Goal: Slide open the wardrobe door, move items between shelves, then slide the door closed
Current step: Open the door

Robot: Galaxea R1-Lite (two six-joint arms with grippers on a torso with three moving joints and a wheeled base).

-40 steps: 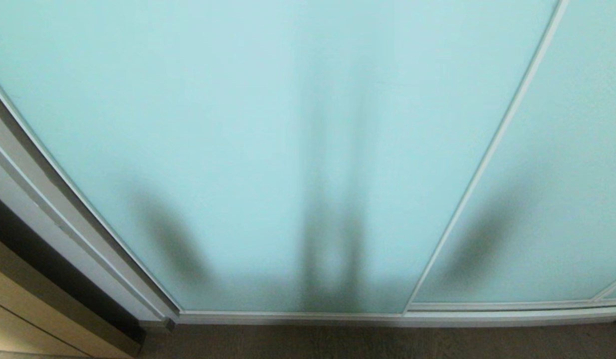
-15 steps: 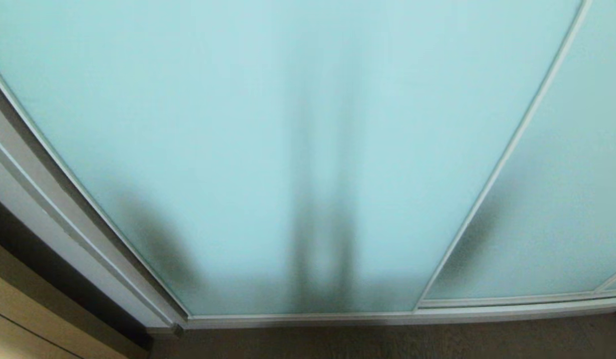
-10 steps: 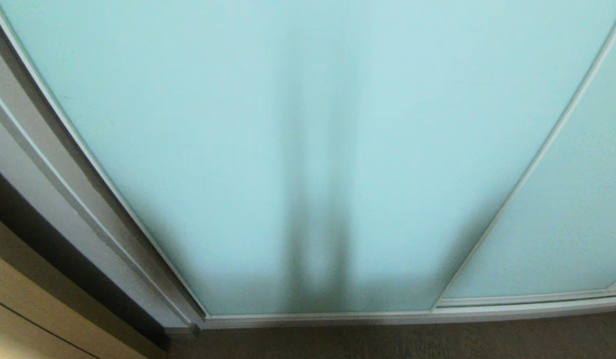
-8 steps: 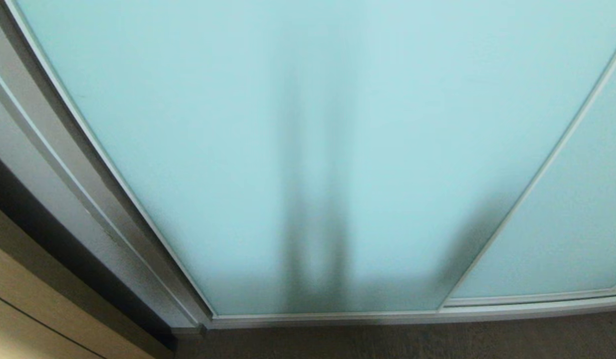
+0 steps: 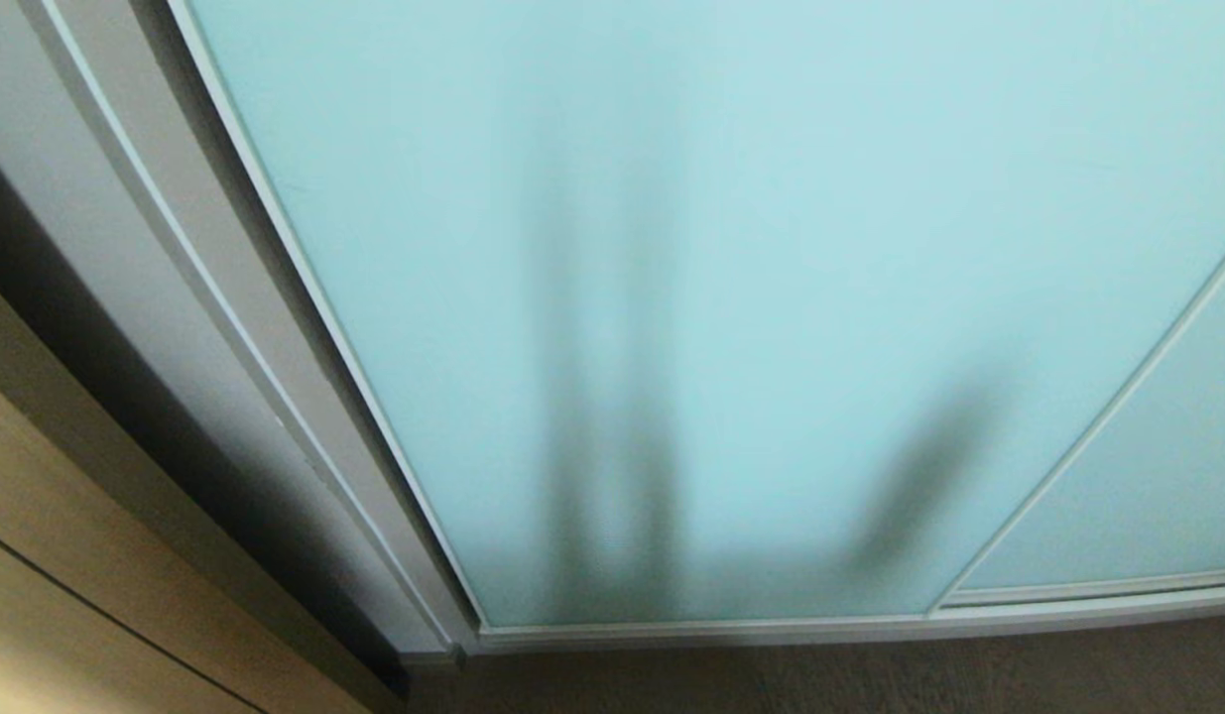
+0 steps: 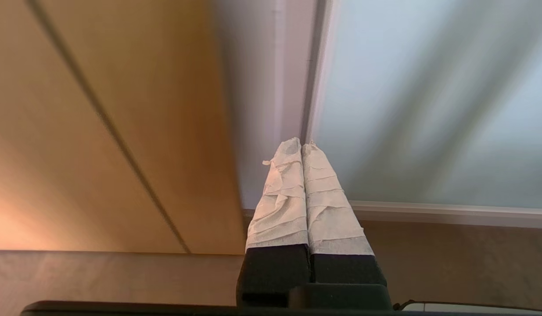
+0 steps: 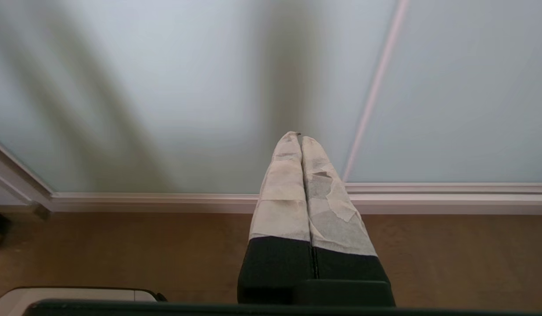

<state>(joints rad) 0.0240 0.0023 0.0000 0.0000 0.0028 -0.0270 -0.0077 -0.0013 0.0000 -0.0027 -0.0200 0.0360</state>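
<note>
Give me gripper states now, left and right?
Left gripper: closed, holding nothing, off the sliding wardrobe door.
Right gripper: closed, holding nothing.

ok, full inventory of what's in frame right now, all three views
sliding wardrobe door: 1, frosted pale aqua glass with a slim white-silver frame, fills most of the head view, closed; shadows fall across it.
second glass panel: 1, same aqua, to the right of it behind a thin frame strip.
wardrobe side frame: 1, grey-white, along the door's left edge.
wooden panel: 1, tan with a dark seam line, left of the frame.
bottom rail: 1, white-silver, under the doors.
floor: brown-grey, along the bottom.
left gripper: 1, black with white-wrapped fingers, jaws shut, empty, near the door's left edge.
right gripper: 1, same build, jaws shut, empty, facing the glass.
</note>
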